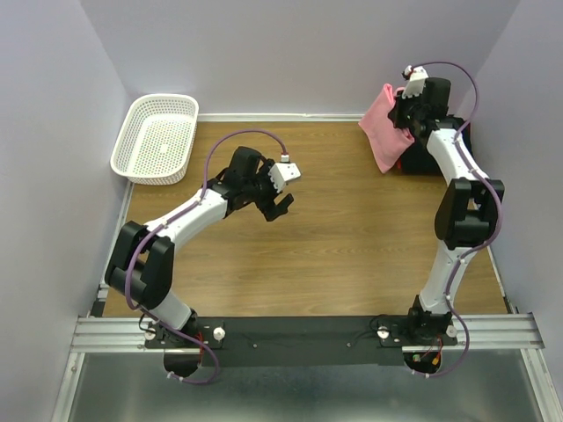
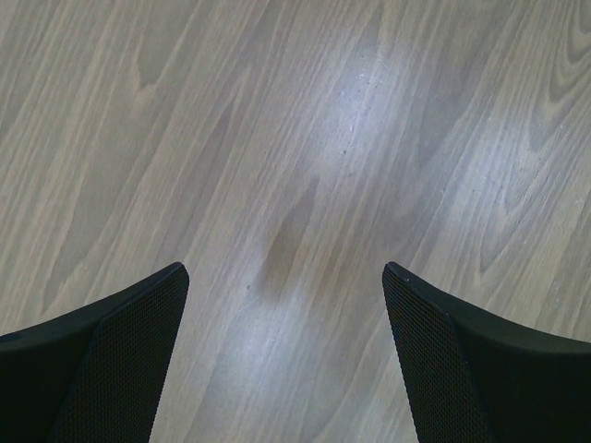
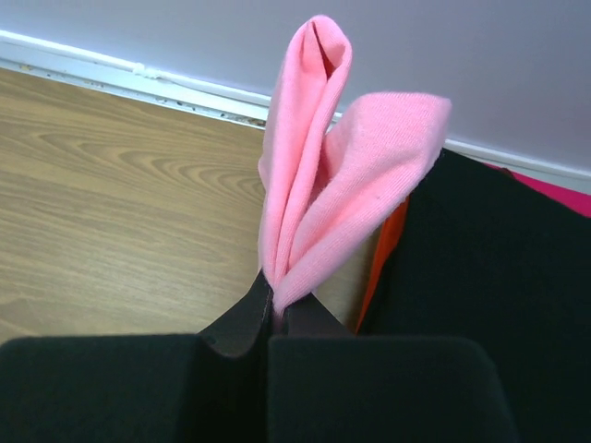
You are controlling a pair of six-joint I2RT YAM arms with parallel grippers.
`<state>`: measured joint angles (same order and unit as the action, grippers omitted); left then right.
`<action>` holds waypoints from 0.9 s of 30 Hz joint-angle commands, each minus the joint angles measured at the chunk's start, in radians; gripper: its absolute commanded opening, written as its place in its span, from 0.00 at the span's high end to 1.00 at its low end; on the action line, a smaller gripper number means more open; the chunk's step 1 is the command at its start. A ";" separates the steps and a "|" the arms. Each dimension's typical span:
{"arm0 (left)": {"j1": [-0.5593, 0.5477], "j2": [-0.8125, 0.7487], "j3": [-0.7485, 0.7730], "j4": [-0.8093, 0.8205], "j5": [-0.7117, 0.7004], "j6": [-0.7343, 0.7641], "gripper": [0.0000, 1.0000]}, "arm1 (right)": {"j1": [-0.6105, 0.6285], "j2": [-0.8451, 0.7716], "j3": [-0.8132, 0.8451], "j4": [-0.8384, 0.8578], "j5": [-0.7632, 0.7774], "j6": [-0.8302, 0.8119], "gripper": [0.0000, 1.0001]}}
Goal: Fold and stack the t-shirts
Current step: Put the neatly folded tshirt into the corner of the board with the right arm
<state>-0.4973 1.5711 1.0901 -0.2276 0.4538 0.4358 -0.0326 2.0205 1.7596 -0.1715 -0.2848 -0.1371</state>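
Right wrist view: the right gripper (image 3: 275,312) is closed hard on a fold of the pink t-shirt (image 3: 319,175). Both fingers meet on the fabric and no gap shows. The cloth stands out from the pinch in two lobes, clear of the wooden table (image 3: 120,203). At 3 o'clock of the pinch lies a pile of garments: a black garment (image 3: 480,268) on top, an orange edge (image 3: 386,249) under it, and a magenta strip (image 3: 554,189) against the wall.

Top external view: the pink t-shirt hangs bunched from the raised gripper at about 1 o'clock on the table, beside the pile. Whether its lower edge touches the pile cannot be told. A white plastic basket (image 1: 157,136) sits at 11 o'clock, well apart. The left gripper (image 1: 283,189) hovers over bare wood at 10 o'clock of the table centre. In the left wrist view its fingers are spread wide, with nothing between them.

Assessment: the step in hand appears to be drawing one shirt off the pile. Nothing is laid flat or folded, so the task is at an early stage. The next move calls for carrying the shirt toward 7 o'clock, onto open table, and spreading it there. The left gripper would likely need to take a second edge. A single pinch point leaves the cloth bunched, which could hinder a clean lay-down.
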 commanded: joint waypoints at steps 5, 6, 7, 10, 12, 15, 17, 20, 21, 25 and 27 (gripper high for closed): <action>0.005 -0.057 -0.030 0.033 0.008 -0.009 0.06 | -0.027 -0.060 0.098 -0.094 0.018 -0.026 0.99; 0.006 -0.059 -0.030 0.033 0.008 -0.009 0.06 | -0.030 -0.063 0.106 -0.101 0.016 -0.022 0.99; 0.005 -0.060 -0.030 0.033 0.008 -0.009 0.06 | -0.039 -0.068 0.119 -0.112 0.015 -0.018 0.99; 0.006 -0.065 -0.033 0.031 0.011 -0.011 0.06 | -0.056 -0.078 0.147 -0.129 0.006 -0.012 0.99; 0.005 -0.066 -0.035 0.030 0.014 -0.008 0.06 | -0.064 -0.086 0.155 -0.141 -0.004 -0.007 1.00; 0.006 -0.066 -0.036 0.028 0.013 -0.002 0.06 | -0.084 -0.095 0.178 -0.160 -0.017 0.002 1.00; 0.006 -0.062 -0.036 0.028 0.013 -0.003 0.06 | -0.099 -0.100 0.190 -0.171 -0.028 0.008 1.00; 0.006 -0.052 -0.035 0.025 0.016 0.000 0.06 | -0.118 -0.101 0.193 -0.177 -0.037 0.014 0.99; 0.006 -0.052 -0.033 0.025 0.016 0.001 0.06 | -0.122 -0.098 0.192 -0.177 -0.040 0.011 1.00; 0.006 -0.043 -0.032 0.019 0.010 0.003 0.06 | -0.150 -0.076 0.179 -0.177 -0.043 -0.012 0.99; 0.006 -0.040 -0.030 0.016 0.003 0.009 0.06 | -0.159 -0.057 0.178 -0.177 -0.048 -0.024 0.99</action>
<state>-0.4973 1.5368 1.0645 -0.2119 0.4538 0.4366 -0.1703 1.9522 1.9179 -0.3462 -0.3038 -0.1402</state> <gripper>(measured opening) 0.939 0.022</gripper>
